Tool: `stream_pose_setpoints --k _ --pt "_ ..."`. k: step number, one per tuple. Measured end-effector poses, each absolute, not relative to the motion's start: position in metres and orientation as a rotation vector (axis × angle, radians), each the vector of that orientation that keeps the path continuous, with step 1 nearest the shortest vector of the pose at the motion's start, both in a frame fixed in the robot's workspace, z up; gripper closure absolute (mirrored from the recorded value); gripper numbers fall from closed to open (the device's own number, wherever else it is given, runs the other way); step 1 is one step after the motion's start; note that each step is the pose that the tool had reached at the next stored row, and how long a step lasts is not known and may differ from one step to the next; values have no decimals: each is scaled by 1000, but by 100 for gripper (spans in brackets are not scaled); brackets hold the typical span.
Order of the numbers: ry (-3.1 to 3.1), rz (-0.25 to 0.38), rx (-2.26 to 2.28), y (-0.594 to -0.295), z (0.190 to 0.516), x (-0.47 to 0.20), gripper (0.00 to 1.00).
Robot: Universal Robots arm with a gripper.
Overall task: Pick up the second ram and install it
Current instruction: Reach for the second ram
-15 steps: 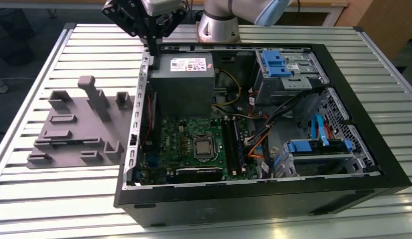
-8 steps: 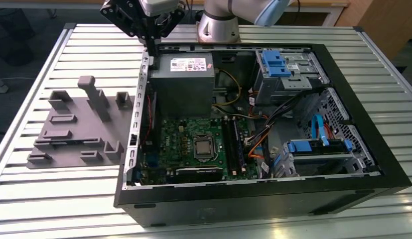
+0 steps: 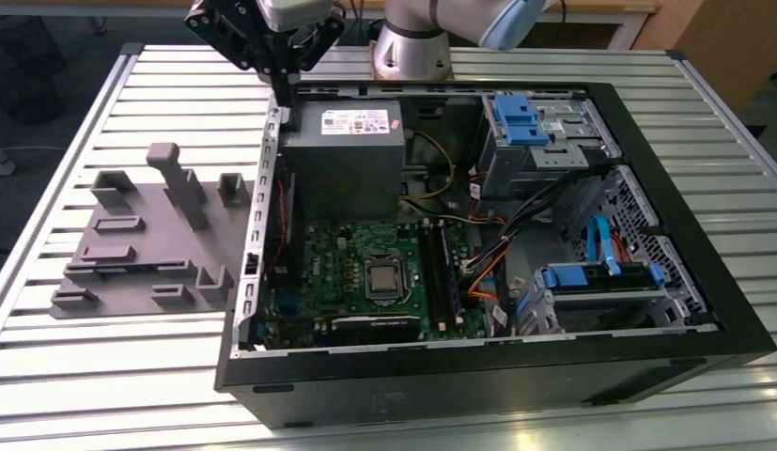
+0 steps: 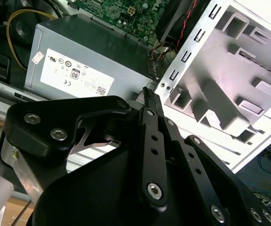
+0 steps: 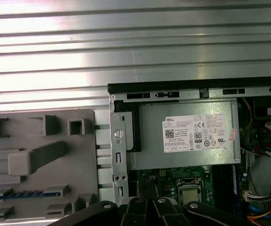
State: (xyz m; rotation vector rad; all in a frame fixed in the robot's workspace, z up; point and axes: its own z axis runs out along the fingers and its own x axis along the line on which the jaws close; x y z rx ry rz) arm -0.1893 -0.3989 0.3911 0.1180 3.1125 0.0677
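Exterior view: black hand [image 3: 283, 92], closed on nothing, hangs over the open black computer case's [image 3: 489, 381] wall beside the grey boxy power supply [image 3: 344, 160]. The first wrist view shows the thin blue-green second ram [image 5: 22, 194] lying in the grey plastic fixture [image 5: 36, 123].

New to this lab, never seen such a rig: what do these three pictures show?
It is one robot arm with a gripper over a slatted metal table. The exterior view comes from a camera off the arm; both wrist views come from cameras riding on the arm, so gripper parts show in them. On the table lies an open computer case with a grey power supply and green motherboard inside. Beside it, on the exterior view's left, sits a grey fixture. In the first wrist view, the second ram seems to be the thin blue strip in one fixture slot. The gripper hangs over the case edge by the power supply; it holds nothing.
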Motion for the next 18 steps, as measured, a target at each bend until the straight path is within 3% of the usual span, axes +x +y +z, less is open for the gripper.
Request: stream_pose_setpoints --k 18 --pt "3112 68 118 -399 390 -201 89"
